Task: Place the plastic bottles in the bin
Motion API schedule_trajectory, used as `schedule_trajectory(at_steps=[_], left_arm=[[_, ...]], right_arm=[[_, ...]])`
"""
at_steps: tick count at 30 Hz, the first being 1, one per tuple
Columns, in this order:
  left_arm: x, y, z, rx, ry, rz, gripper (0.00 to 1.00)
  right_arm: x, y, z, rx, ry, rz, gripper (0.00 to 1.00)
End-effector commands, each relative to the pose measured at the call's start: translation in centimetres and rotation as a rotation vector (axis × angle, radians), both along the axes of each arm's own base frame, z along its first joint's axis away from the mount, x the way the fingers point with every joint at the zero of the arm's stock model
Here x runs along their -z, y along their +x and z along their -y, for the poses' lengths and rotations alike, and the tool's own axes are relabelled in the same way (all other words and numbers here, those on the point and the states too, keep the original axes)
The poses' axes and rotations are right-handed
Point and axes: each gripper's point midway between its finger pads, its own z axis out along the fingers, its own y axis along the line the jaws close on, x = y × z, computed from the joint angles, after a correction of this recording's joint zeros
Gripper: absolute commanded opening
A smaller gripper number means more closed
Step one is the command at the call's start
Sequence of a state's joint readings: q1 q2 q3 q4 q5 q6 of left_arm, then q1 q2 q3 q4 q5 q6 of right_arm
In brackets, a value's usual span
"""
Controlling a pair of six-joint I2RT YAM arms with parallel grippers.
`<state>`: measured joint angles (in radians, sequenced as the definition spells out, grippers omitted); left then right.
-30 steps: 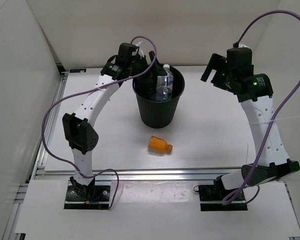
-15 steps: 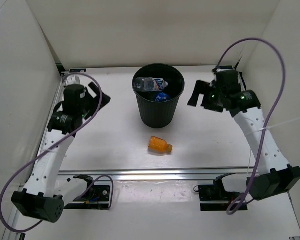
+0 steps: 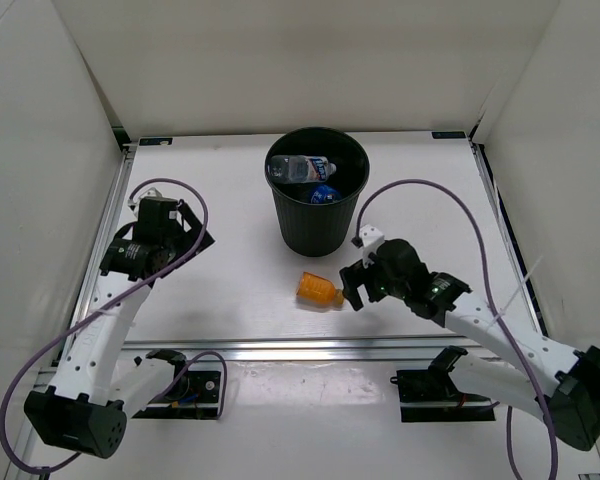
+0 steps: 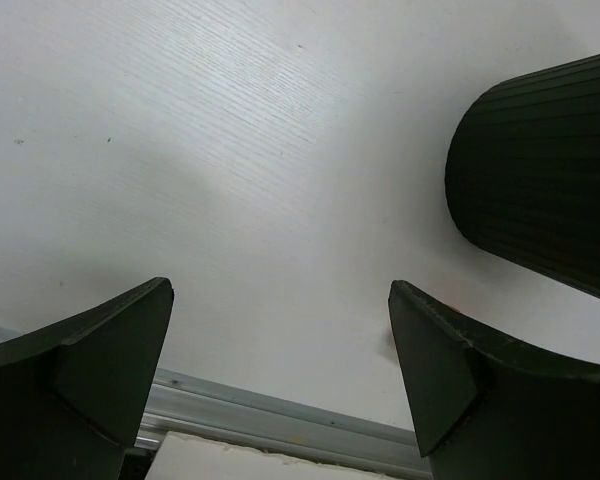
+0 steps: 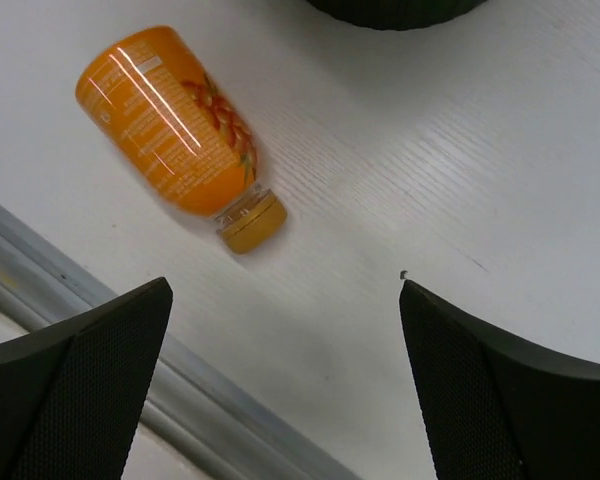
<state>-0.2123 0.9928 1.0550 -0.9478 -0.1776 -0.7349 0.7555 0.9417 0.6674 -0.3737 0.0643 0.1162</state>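
The squat orange bottle (image 3: pixel 319 289) lies on its side on the table in front of the black bin (image 3: pixel 317 221); in the right wrist view it (image 5: pixel 170 122) lies up and left of the jaws, cap toward them. The bin holds a clear bottle with a blue label (image 3: pixel 302 167) and another with a blue part (image 3: pixel 325 194). My right gripper (image 3: pixel 353 288) is open and empty, just right of the orange bottle. My left gripper (image 3: pixel 196 226) is open and empty at the left, well away from the bin, whose wall (image 4: pixel 550 190) shows in its wrist view.
A metal rail (image 3: pixel 310 347) runs along the table's near edge, close below the orange bottle and right gripper. White walls enclose the table on three sides. Purple cables loop off both arms.
The right arm has swung down from beside the bin to just right of the orange bottle. The left arm has drawn a little lower and nearer its base.
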Motion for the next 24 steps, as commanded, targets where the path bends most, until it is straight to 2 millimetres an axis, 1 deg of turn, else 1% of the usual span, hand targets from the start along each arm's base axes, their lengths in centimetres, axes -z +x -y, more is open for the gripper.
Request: schedule_trajectory(at_steps=[1,2,3,4,5,6,7,9,10,11,13,14,16,18,19,20,21,22,24], left_arm=[[-0.4,-0.9,-0.7,0.004,0.039,0.003,1.0],[-0.2,-1.4,-0.8,0.004,0.041,-0.006,1.0],[-0.2,-1.4,-0.8,0.004,0.042,-0.007,1.0],[0.2,-2.0,-0.9,0.004,0.044,-0.018,1.0],[0.7,-2.3,-1.0,0.004,0.046,-0.029,1.0],[0.9,-2.8,-1.1,-0.005,0.039,-0.03,1.0],[1.1,-3.1,-0.9,0.003,0.03,-0.033,1.0],[1.8,-3.8,-0.8,0.0,0.013,-0.036,1.0],[1.9,-4.0,-0.5,0.005,-0.007,-0.039,1.0],[2.1,-4.4,-0.3,0.017,-0.018,-0.054,1.0],[2.5,-5.0,-0.4,0.01,-0.023,-0.058,1.0],[2.8,-5.4,-0.3,0.015,-0.026,-0.076,1.0],[2.8,-5.8,-0.4,0.015,-0.025,-0.082,1.0],[2.9,-6.0,-0.4,0.015,-0.023,-0.094,1.0],[3.1,-6.3,-0.7,0.009,-0.013,-0.104,1.0],[3.1,-6.3,-0.7,0.009,-0.013,-0.104,1.0],[3.2,-6.5,-0.9,0.003,-0.004,-0.115,1.0],[3.0,-6.6,-0.9,0.003,-0.003,-0.115,1.0],[3.3,-6.7,-1.0,0.01,0.007,-0.135,1.0]], right_arm=[[-2.0,1.9,-3.6,-0.131,0.059,0.21,0.98],[-1.0,1.7,-4.1,-0.162,0.039,0.21,0.98],[-1.7,2.3,-5.0,-0.17,0.054,0.263,0.98],[-1.6,2.1,-5.8,-0.202,0.05,0.275,0.98],[-0.3,2.3,-6.0,-0.212,0.019,0.258,0.98],[-0.8,2.5,-6.9,-0.221,0.037,0.275,0.98],[0.0,2.3,-7.5,-0.251,0.026,0.265,0.98],[0.5,2.4,-8.0,-0.262,0.028,0.258,0.98],[1.1,2.6,-8.3,-0.263,0.022,0.251,0.98],[1.2,2.6,-8.6,-0.274,0.025,0.243,0.98],[1.8,2.7,-9.3,-0.28,0.037,0.232,0.98],[1.9,2.7,-9.5,-0.29,0.042,0.228,0.97],[3.0,2.8,-9.7,-0.291,0.033,0.218,0.93],[3.5,2.4,-10.1,-0.318,0.042,0.199,0.89],[4.2,2.3,-10.2,-0.326,0.033,0.181,0.88],[3.9,2.5,-10.7,-0.333,0.045,0.187,0.88],[4.2,2.3,-10.7,-0.341,0.043,0.175,0.88],[4.1,2.3,-11.1,-0.341,0.055,0.167,0.85],[4.4,2.3,-11.8,-0.357,0.063,0.14,0.82]])
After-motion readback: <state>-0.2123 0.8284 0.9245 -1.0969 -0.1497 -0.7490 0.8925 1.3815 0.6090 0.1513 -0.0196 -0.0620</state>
